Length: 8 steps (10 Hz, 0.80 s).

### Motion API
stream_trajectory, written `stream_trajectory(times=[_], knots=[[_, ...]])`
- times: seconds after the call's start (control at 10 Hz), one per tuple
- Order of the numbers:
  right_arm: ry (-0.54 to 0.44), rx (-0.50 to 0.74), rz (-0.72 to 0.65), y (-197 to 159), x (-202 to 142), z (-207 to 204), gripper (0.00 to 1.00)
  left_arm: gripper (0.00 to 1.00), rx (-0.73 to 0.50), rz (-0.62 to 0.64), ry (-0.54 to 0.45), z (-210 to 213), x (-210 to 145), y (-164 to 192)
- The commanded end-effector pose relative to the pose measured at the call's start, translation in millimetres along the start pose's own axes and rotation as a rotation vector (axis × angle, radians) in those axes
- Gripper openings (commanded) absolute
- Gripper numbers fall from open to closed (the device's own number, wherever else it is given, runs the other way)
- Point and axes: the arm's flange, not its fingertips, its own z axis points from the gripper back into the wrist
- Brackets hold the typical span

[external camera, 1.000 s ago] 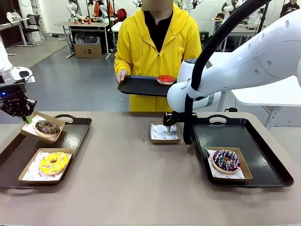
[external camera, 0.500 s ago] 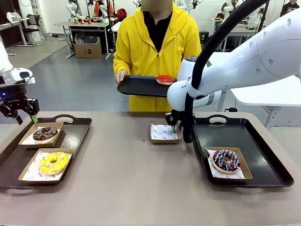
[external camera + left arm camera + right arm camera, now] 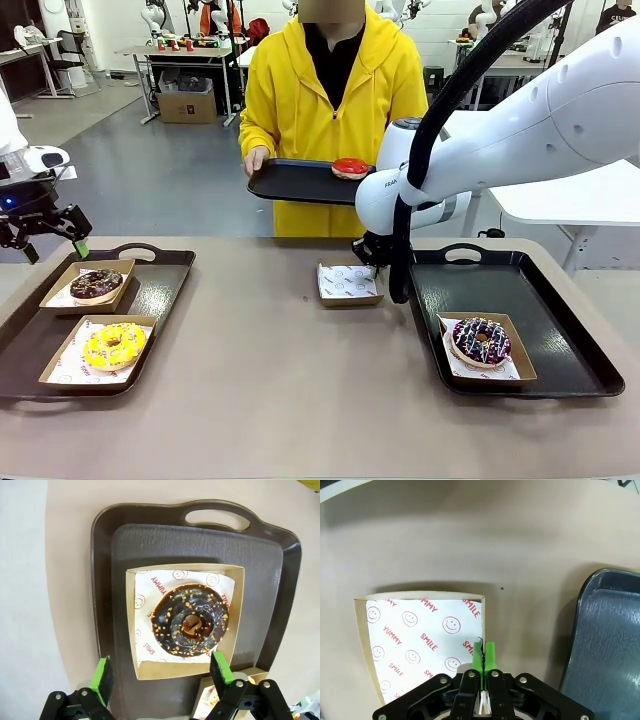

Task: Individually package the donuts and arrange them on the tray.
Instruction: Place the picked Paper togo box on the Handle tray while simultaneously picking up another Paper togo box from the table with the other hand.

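A chocolate-brown donut (image 3: 97, 284) lies in a paper-lined box at the back of the left tray (image 3: 165, 285). My left gripper (image 3: 50, 247) hovers open just above and behind it. In the left wrist view the same donut (image 3: 191, 621) sits beyond my open gripper (image 3: 161, 674). The yellow-iced donut (image 3: 113, 346) lies boxed in front of it. A purple sprinkled donut (image 3: 481, 340) sits boxed on the right tray (image 3: 530, 290). My right gripper (image 3: 372, 262) is shut on the edge of an empty box (image 3: 348, 283); the right wrist view shows this box (image 3: 420, 635) and the gripper (image 3: 483, 655). The red donut (image 3: 350, 168) rests on a tray (image 3: 295, 183) held by the person.
The person in a yellow hoodie (image 3: 330, 90) stands at the far side, holding that tray with the right hand (image 3: 258, 160). The right tray's rim (image 3: 605, 645) lies close beside the empty box. Bare tabletop (image 3: 270, 380) stretches between the two trays.
My left gripper has set the box with the chocolate donut flat on the left tray and opened. My right gripper has closed on the empty box's right edge.
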Motion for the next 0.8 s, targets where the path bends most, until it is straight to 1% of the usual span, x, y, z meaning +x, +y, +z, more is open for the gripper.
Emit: stream_trajectory(times=[0.0, 0.2, 0.3, 0.4, 0.5, 0.7], knots=[[-0.025, -0.032, -0.031, 1, -7, 1, 0.0, 1.0, -0.055, -0.015, 0.002, 11, -3, 8], [-0.014, -0.054, -0.052, 3, -12, 12, 0.0, 1.0, -0.164, -0.001, -0.022, 25, -31, 15], [-0.016, -0.047, -0.037, 7, -16, 26, 0.0, 1.0, -0.234, -0.008, -0.034, 36, -50, 21], [-0.038, -0.033, -0.034, 11, -21, 51, 0.0, 1.0, -0.317, -0.04, -0.046, 46, -71, 30], [-0.093, -0.034, -0.045, 23, -25, 129, 0.0, 1.0, -0.557, -0.009, -0.085, 67, -119, 65], [-0.099, -0.037, -0.042, 26, -25, 135, 0.0, 1.0, -0.584, -0.006, -0.093, 69, -124, 69]])
